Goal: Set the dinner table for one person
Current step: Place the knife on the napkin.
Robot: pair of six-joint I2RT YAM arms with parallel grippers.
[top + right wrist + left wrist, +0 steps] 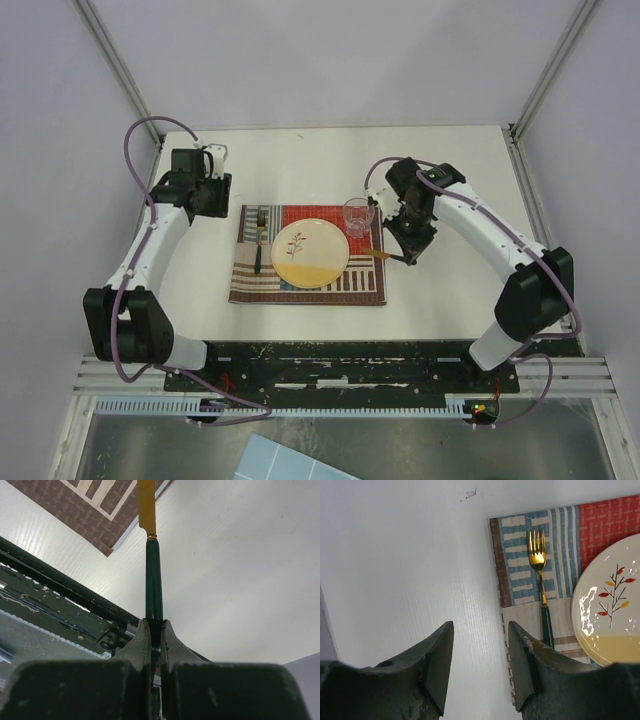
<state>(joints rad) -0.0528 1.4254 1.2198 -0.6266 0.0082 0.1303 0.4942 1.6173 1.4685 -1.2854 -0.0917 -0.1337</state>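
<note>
The white dinner table point(300, 150) carries a striped patchwork placemat point(262, 285). On the mat sit a cream plate point(311, 252) with a twig pattern, a gold fork point(259, 240) with a dark green handle to its left, and a clear glass point(357, 214) at its upper right. My right gripper point(408, 258) is shut on the green handle point(153, 580) of a gold knife point(380, 254), whose blade reaches over the mat's right edge point(75, 510). My left gripper point(480, 630) stands open over bare table just left of the mat, and the fork point(540, 575) and plate point(615, 610) lie beyond it.
A black base plate point(340, 360) with both arm mounts runs along the table's near edge and also shows under the knife point(50, 585). Metal frame posts rise at the far corners. A light blue sheet point(290, 462) lies below the table front.
</note>
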